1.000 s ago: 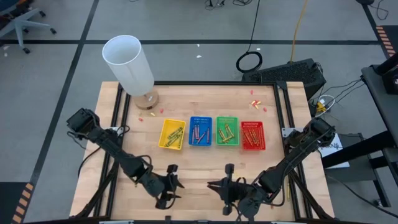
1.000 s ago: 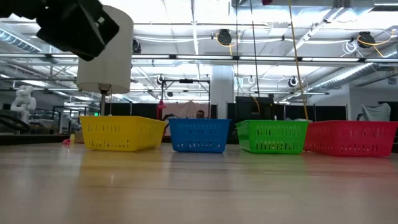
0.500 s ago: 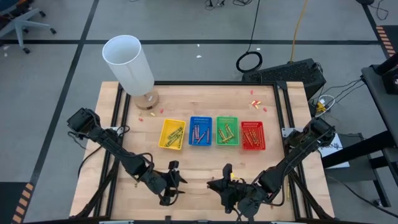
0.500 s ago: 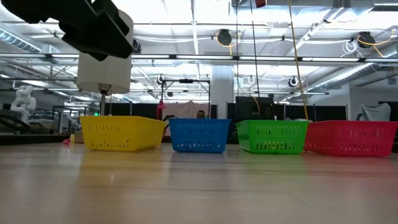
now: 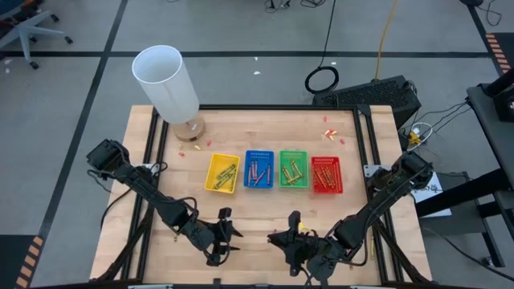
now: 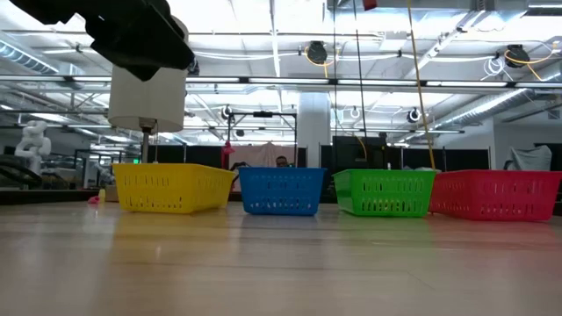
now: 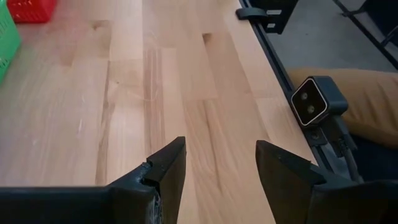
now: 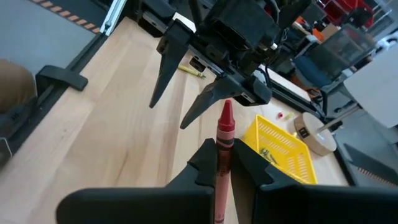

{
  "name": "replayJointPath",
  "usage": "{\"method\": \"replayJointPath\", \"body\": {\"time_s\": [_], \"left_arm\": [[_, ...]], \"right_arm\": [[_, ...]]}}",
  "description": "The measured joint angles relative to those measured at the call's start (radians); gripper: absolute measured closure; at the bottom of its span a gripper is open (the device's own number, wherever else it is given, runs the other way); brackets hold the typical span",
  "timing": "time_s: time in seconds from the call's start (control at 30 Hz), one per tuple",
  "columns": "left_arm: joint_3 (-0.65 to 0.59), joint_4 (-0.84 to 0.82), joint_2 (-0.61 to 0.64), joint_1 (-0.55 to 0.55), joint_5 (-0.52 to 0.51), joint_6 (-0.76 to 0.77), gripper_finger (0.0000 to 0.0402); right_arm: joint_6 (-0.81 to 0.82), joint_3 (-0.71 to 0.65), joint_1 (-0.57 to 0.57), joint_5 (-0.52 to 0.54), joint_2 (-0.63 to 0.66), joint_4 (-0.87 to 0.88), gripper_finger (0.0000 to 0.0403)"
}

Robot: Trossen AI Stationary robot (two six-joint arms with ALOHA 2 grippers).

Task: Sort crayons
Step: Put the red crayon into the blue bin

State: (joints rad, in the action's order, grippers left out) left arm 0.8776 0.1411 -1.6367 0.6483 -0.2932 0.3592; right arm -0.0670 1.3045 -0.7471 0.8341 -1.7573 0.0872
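No readable text, label, brand, number or sign in any of the views (looked over closely, nothing legible found).

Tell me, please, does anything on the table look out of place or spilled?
Yes: a few small red-pink scraps lie loose on the table behind the red tray, and a yellow crayon lies alone near the table's edge.
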Motion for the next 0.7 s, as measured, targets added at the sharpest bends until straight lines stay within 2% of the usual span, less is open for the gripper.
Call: {"method": "replayJointPath", "body": {"time_s": [0.4, 0.7], "left_arm": [[0.000, 0.000, 0.000, 0.000, 0.000, -0.001, 0.0210], [0.000, 0.001, 0.000, 0.000, -0.024, -0.001, 0.0210]], "right_arm": [[0.153, 0.000, 0.001, 0.000, 0.000, 0.000, 0.0396], [0.398, 0.000, 0.033, 0.007, -0.001, 0.000, 0.0396]]}}
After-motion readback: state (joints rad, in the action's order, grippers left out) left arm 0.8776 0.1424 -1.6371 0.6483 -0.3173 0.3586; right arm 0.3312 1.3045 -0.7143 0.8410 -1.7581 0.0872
